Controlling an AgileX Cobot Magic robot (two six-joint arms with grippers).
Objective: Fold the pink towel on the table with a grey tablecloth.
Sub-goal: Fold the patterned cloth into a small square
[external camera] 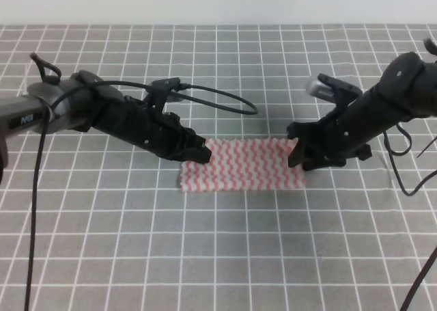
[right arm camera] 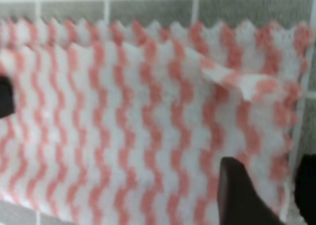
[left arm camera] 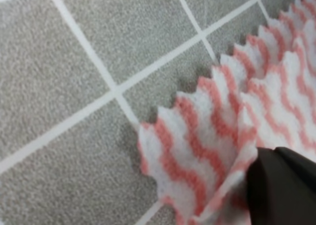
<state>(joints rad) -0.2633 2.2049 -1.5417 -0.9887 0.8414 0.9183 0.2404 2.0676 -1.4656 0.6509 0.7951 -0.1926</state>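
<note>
The pink towel (external camera: pixel 242 165) lies on the table with a grey tablecloth (external camera: pixel 218 256) as a wide rectangle, two layers showing at its zigzag edges. My left gripper (external camera: pixel 202 151) is at the towel's far left corner. In the left wrist view the pink towel (left arm camera: pixel 197 141) curls up into the dark left gripper (left arm camera: pixel 269 168), which looks shut on the top layer. My right gripper (external camera: pixel 296 155) is at the far right corner. In the right wrist view the right gripper (right arm camera: pixel 276 180) is open over the pink towel (right arm camera: pixel 123 116), its fingers (right arm camera: pixel 242 195) apart, and a small loose flap (right arm camera: pixel 239 82) curls up.
Grey gridded tablecloth (left arm camera: pixel 59 86) surrounds the towel on all sides. Black cables loop off the left arm (external camera: pixel 225 102) behind the towel and hang by the right arm (external camera: pixel 410 181) at the right edge. A white wall borders the far side of the table.
</note>
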